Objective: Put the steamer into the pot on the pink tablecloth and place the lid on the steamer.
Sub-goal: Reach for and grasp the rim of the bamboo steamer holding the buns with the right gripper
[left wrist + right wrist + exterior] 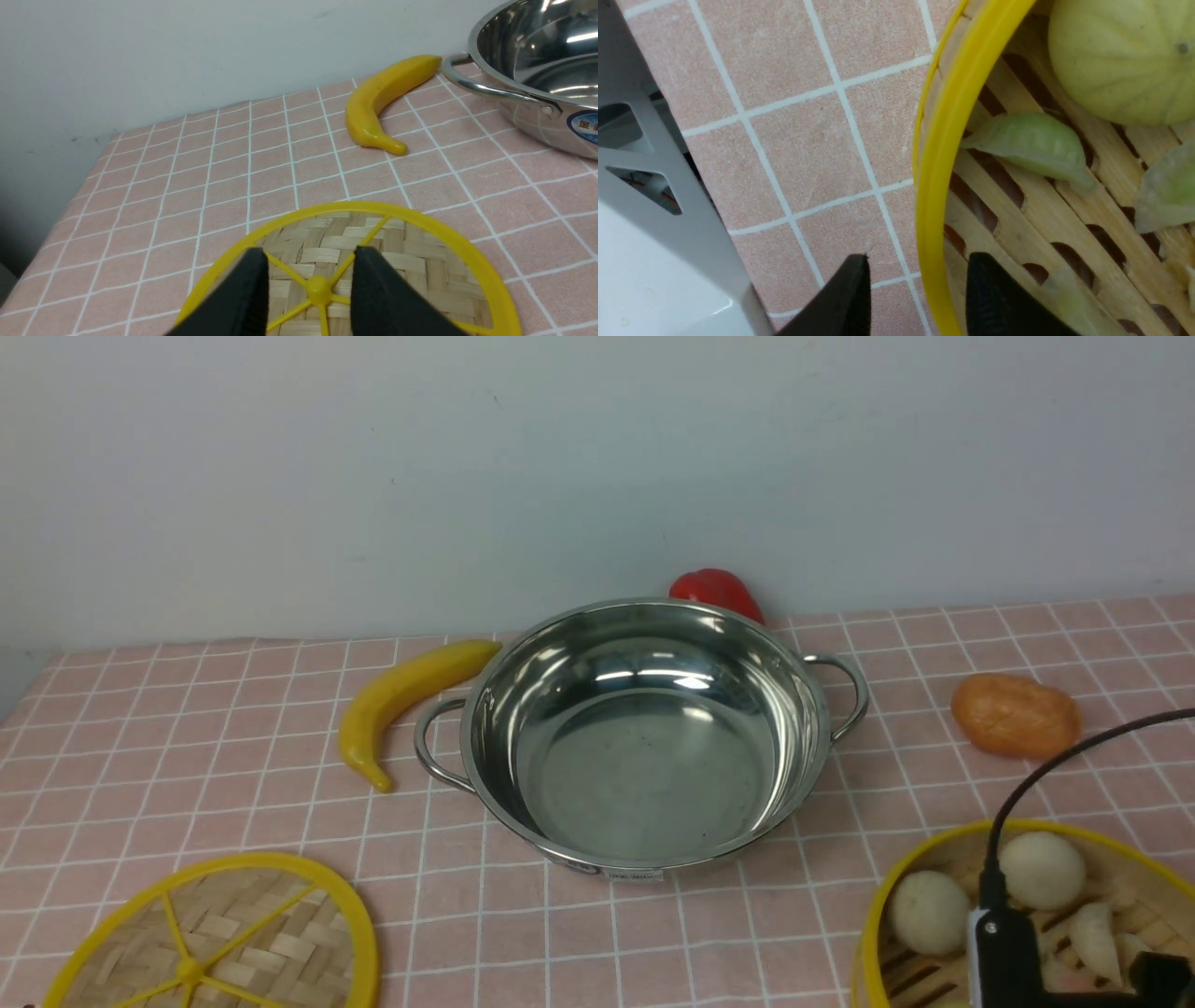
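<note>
The steel pot (644, 775) stands empty mid-table on the pink tablecloth (187, 756); it also shows in the left wrist view (537, 56). The lid (243, 924) lies flat at the front left. My left gripper (311, 252) is open well above the table and short of the lid (420, 261), pointing forward. The steamer (876, 919) sits at the front right and holds buns and dumplings. My right gripper (920, 259) is open astride the steamer's yellow rim (934, 186), one finger outside the wall and one inside.
A yellow banana (401, 700) lies just left of the pot, by its left handle. A red pepper (717, 590) sits behind the pot against the wall. An orange bread-like lump (1016, 714) lies right of the pot. A black cable (1055, 765) arcs over the steamer.
</note>
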Robot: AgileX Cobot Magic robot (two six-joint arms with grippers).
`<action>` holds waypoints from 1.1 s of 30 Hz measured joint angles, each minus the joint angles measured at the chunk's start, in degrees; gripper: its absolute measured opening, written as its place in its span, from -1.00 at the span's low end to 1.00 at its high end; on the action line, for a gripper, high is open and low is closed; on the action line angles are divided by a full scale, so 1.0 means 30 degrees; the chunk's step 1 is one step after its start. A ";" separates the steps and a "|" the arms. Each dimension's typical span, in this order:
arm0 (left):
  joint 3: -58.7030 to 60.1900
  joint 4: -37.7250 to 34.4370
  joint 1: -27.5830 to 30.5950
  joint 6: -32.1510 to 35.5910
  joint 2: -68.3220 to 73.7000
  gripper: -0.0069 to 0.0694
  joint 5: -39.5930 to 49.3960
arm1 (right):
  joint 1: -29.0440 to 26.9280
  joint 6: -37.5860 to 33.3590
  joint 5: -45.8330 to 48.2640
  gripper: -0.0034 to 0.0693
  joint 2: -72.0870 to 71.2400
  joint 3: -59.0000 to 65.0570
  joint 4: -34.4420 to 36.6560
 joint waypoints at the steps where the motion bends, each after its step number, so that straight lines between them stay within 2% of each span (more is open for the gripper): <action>1: 0.0000 0.0000 0.0000 0.0000 0.0000 -0.18 0.0000 | 0.0000 0.0064 -0.0126 -0.07 0.0144 0.0000 -0.0151; 8: 0.0000 0.0000 0.0000 0.0000 0.0000 -0.18 0.0000 | 0.0000 0.0462 -0.1277 -0.07 0.1029 -0.0056 -0.0265; 22: 0.0000 0.0000 0.0000 0.0000 0.0000 -0.18 0.0000 | 0.0000 0.1065 -0.1470 -0.11 0.2632 -0.0074 -0.0306; 28: 0.0000 0.0000 0.0000 0.0000 0.0000 -0.18 0.0000 | 0.0000 0.1375 -0.1381 -0.39 0.2649 -0.0074 -0.0165; 31: 0.0000 0.0000 0.0000 0.0000 0.0000 -0.18 0.0000 | 0.0000 0.1340 -0.1502 -0.66 0.2637 -0.0074 -0.0204; 33: 0.0000 0.0000 0.0000 0.0000 0.0000 -0.18 0.0000 | 0.0022 0.1279 -0.1709 -0.72 0.2653 -0.0074 -0.0204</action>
